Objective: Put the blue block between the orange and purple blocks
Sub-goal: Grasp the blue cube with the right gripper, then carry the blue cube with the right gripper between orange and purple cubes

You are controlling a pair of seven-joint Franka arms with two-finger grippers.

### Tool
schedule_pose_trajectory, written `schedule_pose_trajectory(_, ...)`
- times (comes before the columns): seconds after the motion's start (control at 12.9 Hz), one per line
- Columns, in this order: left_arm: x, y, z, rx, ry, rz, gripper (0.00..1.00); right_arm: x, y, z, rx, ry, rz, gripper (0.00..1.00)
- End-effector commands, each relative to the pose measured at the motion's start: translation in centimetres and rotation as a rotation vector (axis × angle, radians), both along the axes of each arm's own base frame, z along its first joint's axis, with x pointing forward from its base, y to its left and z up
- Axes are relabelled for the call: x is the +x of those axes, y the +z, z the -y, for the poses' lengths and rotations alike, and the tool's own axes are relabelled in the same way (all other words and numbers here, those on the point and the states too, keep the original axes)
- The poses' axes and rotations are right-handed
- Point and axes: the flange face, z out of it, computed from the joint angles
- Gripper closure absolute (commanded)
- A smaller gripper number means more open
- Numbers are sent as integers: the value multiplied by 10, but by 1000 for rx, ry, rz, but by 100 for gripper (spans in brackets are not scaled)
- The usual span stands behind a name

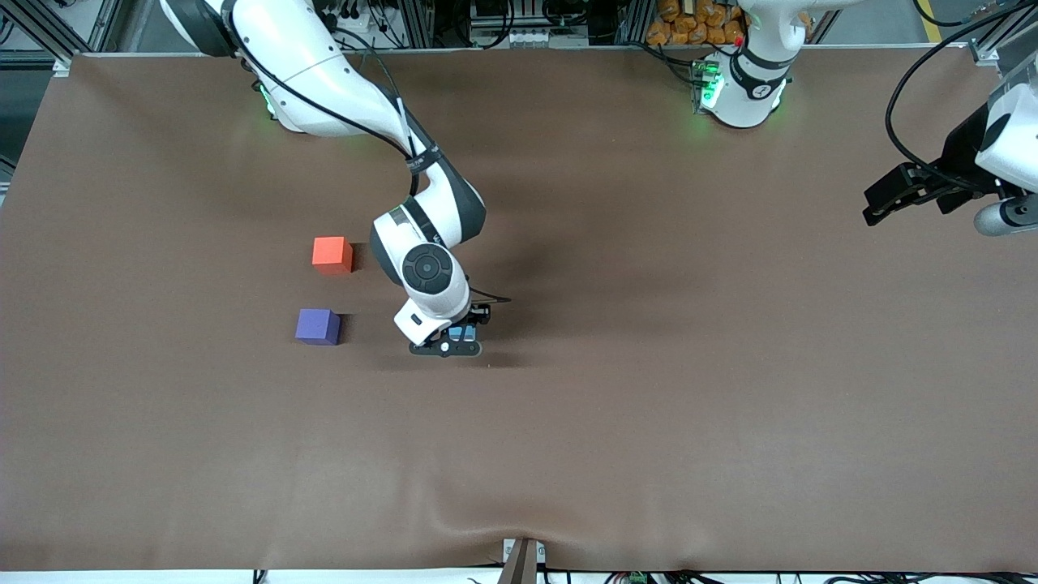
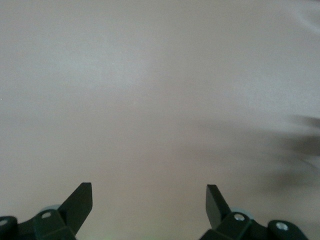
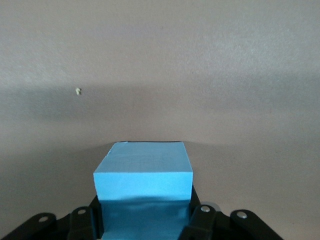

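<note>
My right gripper (image 1: 462, 334) is shut on the blue block (image 1: 463, 332), a sky-blue cube that fills the space between the fingers in the right wrist view (image 3: 143, 172). It hangs low over the brown table, toward the left arm's end from the other two cubes. The orange block (image 1: 332, 253) sits on the table. The purple block (image 1: 318, 326) sits nearer the front camera than the orange one, with a gap between them. My left gripper (image 1: 892, 199) is open and empty, waiting raised at the left arm's end of the table.
The brown table cloth (image 1: 649, 365) covers the whole surface. A small pale speck (image 3: 77, 91) lies on the cloth in the right wrist view. The left wrist view shows only bare cloth (image 2: 160, 100) between its fingers.
</note>
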Motion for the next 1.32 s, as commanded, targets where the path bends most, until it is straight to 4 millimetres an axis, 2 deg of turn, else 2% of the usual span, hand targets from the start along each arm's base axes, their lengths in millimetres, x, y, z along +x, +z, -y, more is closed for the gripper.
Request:
schedule_pose_trajectory(0.0, -1, 4, -7, -19, -34, 7, 0, 7, 19, 9, -8, -11, 5, 82)
schedule_pose_trajectory(0.23, 1, 2, -9, -22, -36, 2, 0, 15, 70, 56, -49, -46, -83, 82)
schedule_pose_trajectory(0.39, 8, -15, -11, -12, -44, -27, 0, 18, 89, 105, -35, -9, -104, 82)
schedule_pose_trajectory(0.47, 10, -16, -13, 1, -45, -26, 0, 13, 96, 126, -30, 9, -117, 82)
schedule_pose_trajectory(0.62, 6, -4, -16, 31, -49, -1, 0, -3, 110, 173, -20, 11, -131, 82)
schedule_pose_trajectory(0.78, 4, 8, -19, 29, -42, 21, 0, -24, 113, 206, -14, -11, -130, 82)
schedule_pose_trajectory(0.85, 0, 17, -23, 30, -38, 37, 0, -31, 111, 230, -6, -42, -116, 82)
schedule_pose_trajectory(1.01, -7, 28, -33, 29, -24, 52, 0, -42, 100, 250, -1, -28, -119, 82)
schedule_pose_trajectory(1.24, -10, 28, -23, 25, -72, 46, 0, -48, 79, 275, 5, -35, -111, 82)
